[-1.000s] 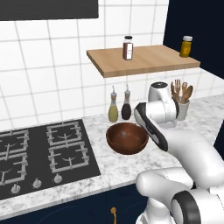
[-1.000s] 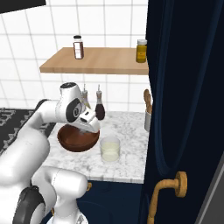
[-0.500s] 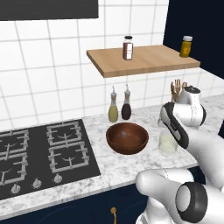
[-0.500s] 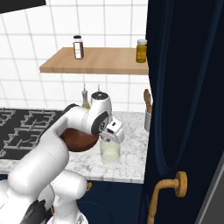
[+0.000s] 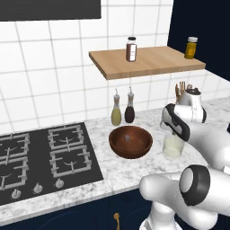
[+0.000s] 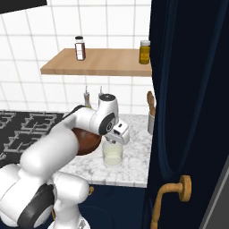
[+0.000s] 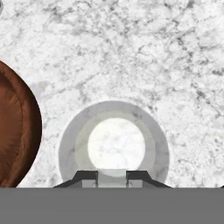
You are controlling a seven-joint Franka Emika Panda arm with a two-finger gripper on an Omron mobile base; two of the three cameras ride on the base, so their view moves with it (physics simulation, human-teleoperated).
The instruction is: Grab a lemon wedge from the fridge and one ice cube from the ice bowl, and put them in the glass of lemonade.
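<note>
We see the ice bowl [image 5: 130, 141] in dark reddish brown with a wood grain; the glass of lemonade [image 7: 113, 142] clear, its liquid pale yellowish white; the desk [image 7: 131, 52] white marble veined in grey — the wall tiles [image 5: 45, 67] plain white; the cabinet door [image 6: 188, 89] deep navy — its handle [image 6: 172, 194] gold.

Light is even and bright, rendered flat, with no glare. Soft shadows lie under the shelf [image 5: 146, 63] and beside the bowl [image 5: 130, 141]. The cabinet door [image 6: 188, 89] stays very dark. Edges look slightly soft and pixelated; no lens distortion.
</note>
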